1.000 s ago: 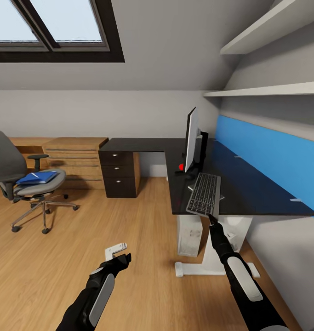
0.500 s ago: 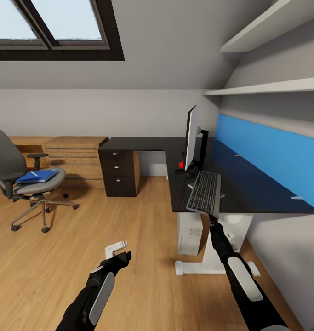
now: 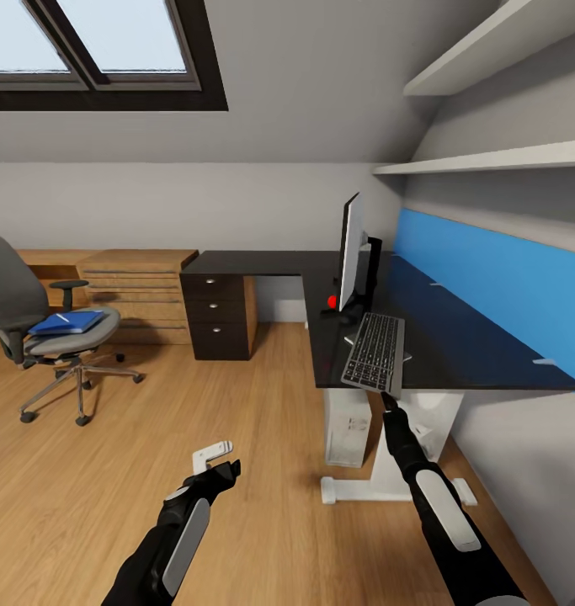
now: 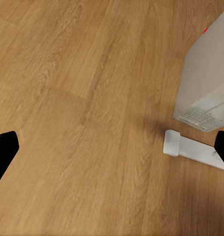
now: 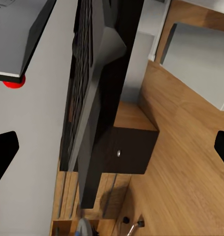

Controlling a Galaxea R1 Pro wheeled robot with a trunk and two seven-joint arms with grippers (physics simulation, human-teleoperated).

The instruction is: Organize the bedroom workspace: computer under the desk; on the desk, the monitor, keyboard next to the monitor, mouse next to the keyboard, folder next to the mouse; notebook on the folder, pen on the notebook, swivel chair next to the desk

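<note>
The monitor (image 3: 350,252) stands on the black desk (image 3: 455,345). In front of it lies the grey keyboard (image 3: 374,352), reaching the desk's front edge. My right gripper (image 3: 386,398) is open just below and in front of that edge. In the right wrist view the keyboard (image 5: 84,78) and the desk's edge are close ahead, and the right gripper (image 5: 112,147) holds nothing. The white computer (image 3: 348,429) stands under the desk. At the left, the swivel chair (image 3: 22,303) carries the blue folder (image 3: 66,323). My left gripper (image 3: 220,465) hangs open over the floor.
A small red item (image 3: 332,302) sits by the monitor's foot, too small to identify. A dark drawer unit (image 3: 220,318) and a wooden dresser (image 3: 135,290) stand at the back wall. The desk's white foot (image 4: 190,147) lies on the wooden floor. Shelves (image 3: 489,160) hang above the desk.
The whole picture has shifted up by a few pixels, so the camera moved slightly. Neither arm nor any object has visibly moved.
</note>
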